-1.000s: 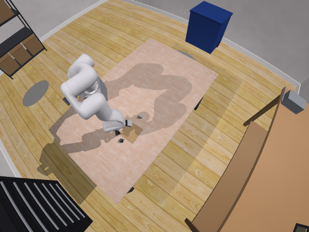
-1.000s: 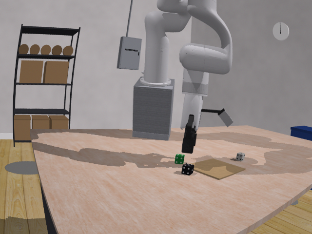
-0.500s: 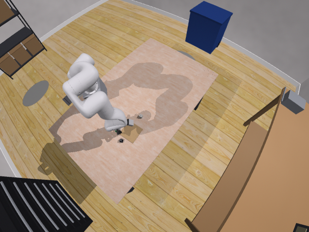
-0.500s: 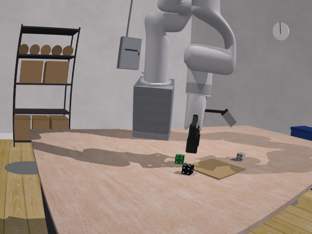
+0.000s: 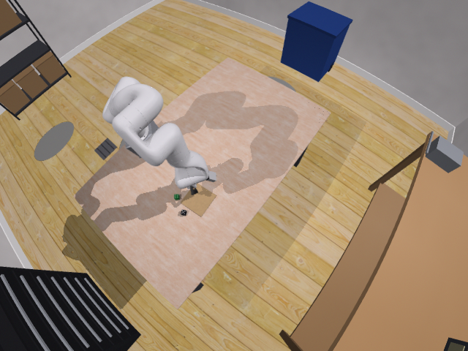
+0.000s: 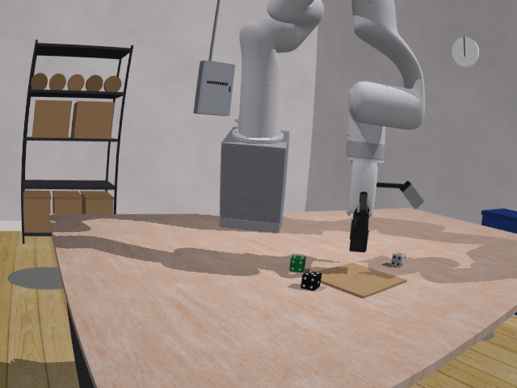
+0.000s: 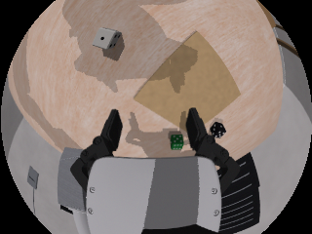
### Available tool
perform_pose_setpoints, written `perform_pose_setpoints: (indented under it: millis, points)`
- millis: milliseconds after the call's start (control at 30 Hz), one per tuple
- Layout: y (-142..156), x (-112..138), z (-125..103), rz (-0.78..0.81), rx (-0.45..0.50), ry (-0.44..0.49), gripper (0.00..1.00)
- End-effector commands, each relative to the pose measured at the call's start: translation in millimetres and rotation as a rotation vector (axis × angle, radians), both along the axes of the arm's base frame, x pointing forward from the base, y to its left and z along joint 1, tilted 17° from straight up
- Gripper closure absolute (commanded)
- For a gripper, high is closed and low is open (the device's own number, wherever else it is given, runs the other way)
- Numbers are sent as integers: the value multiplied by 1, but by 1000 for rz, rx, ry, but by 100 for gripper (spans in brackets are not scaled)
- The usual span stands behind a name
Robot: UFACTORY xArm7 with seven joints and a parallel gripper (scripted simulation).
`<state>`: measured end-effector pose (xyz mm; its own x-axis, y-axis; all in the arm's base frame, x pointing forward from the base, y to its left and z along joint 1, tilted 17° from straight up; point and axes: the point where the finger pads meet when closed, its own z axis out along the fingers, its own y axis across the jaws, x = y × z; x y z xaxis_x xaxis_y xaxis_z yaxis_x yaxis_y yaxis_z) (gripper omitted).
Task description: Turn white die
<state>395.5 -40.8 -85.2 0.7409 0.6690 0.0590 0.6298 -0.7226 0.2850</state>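
The white die (image 6: 398, 259) lies on the table just beyond the far right edge of the brown mat (image 6: 361, 279), off the mat; it also shows in the wrist view (image 7: 107, 39). The green die (image 6: 297, 263) lies left of the mat, and shows in the wrist view (image 7: 175, 140) and from above (image 5: 176, 197). The black die (image 6: 311, 280) lies near the mat's left corner. My gripper (image 6: 359, 246) is open and empty, hanging above the table behind the mat, between the green and white dice. In the wrist view my gripper (image 7: 153, 116) frames the mat's edge (image 7: 189, 81).
The arm's grey base block (image 6: 253, 179) stands at the back of the table. A shelf with boxes (image 6: 70, 137) stands to the left, off the table. A blue bin (image 5: 315, 39) stands beyond the table's far end.
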Motion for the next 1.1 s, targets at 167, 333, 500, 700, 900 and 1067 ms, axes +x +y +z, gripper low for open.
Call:
perform_pose_setpoints:
  millis: [167,333,500,700,900,1067]
  points:
    - [65,31,-8,-13,-22,16,0]
    - [96,44,-11,-12,-22,16,0]
    - [111,51,-13,-13,-22,16,0]
    - [123,56,-14,-13,-22,16,0]
    - [123,56,-14,-12,-22,16,0]
    - [123,56,-14,-12,-22,16,0]
